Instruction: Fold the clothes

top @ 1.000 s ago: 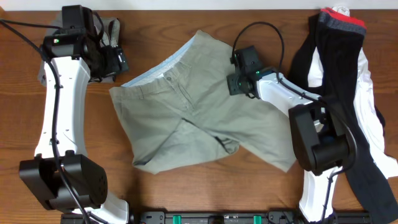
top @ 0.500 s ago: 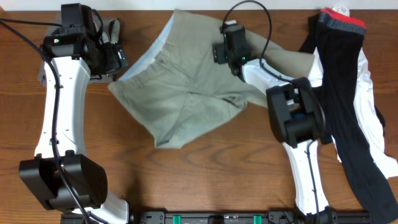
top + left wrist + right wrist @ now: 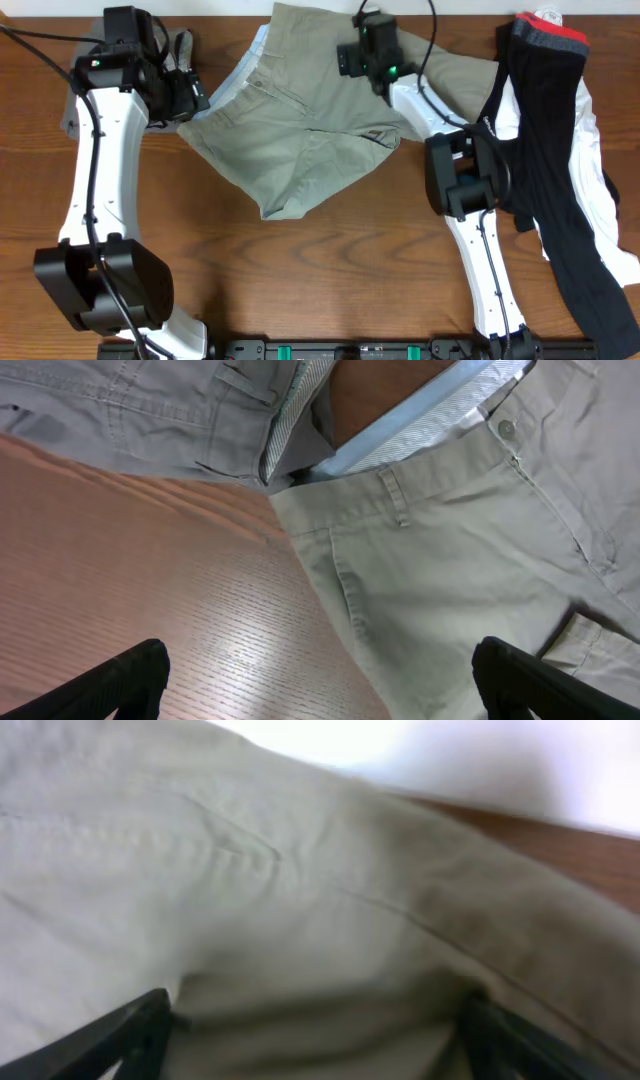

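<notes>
Standing wide open over the khaki shorts (image 3: 300,150), right claw (image 3: 320,1035) and left claw (image 3: 330,678) grip nothing.

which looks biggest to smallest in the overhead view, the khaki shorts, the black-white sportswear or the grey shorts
1-2. khaki shorts and black-white sportswear: about alike in spread, too close to rank.
3. grey shorts: smallest as seen, though mostly hidden under the left arm.

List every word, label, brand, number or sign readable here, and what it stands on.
None can be read.
No print shows on the light khaki-olive cotton shorts, the grey shorts or the black-and-white sportswear with red waistband.
Any marking on the khaki shorts' small pale button is too small to tell.
</notes>
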{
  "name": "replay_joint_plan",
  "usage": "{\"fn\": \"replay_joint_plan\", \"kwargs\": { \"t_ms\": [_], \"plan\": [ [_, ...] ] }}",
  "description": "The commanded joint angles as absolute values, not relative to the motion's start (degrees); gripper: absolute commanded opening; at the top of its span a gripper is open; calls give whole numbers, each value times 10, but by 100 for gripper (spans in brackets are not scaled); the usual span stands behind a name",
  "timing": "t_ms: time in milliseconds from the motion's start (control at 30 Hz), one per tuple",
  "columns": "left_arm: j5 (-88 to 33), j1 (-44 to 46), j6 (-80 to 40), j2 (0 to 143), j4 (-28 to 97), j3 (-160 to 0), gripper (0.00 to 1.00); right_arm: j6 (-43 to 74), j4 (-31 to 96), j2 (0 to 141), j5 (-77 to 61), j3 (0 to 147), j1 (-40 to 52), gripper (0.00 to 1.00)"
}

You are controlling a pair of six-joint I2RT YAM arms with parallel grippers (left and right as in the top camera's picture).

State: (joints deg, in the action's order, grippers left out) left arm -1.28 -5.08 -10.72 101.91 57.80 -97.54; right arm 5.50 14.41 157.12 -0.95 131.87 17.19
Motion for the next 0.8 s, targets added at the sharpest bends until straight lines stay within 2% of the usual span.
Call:
{"fn": "replay_joint_plan", "kwargs": {
  "t_ms": [0, 267, 400, 567, 633, 767],
  "plan": [
    [-10, -47, -112, 1027, 579, -977, 98, 65, 237, 1595, -55, 1373, 141, 99],
    [-10, -48, -62, 1027, 578, -977, 98, -21, 579, 1521, -134, 1554, 148, 99],
    [-10, -52, -8, 1027, 580, -977, 98, -119, 697, 1490, -186, 1569, 178, 99],
    [-10, -81, -4, 1026, 580, -977, 98, -217, 806, 1489, -189, 1561, 225, 99],
    [-10, -101, -4, 1026, 580, -977, 98, -199, 821, 1490, -189, 1547, 246, 98],
    [-10, -145, -17, 1026, 582, -977, 98, -33, 813, 1490, -186, 1531, 280, 95]
  ]
}}
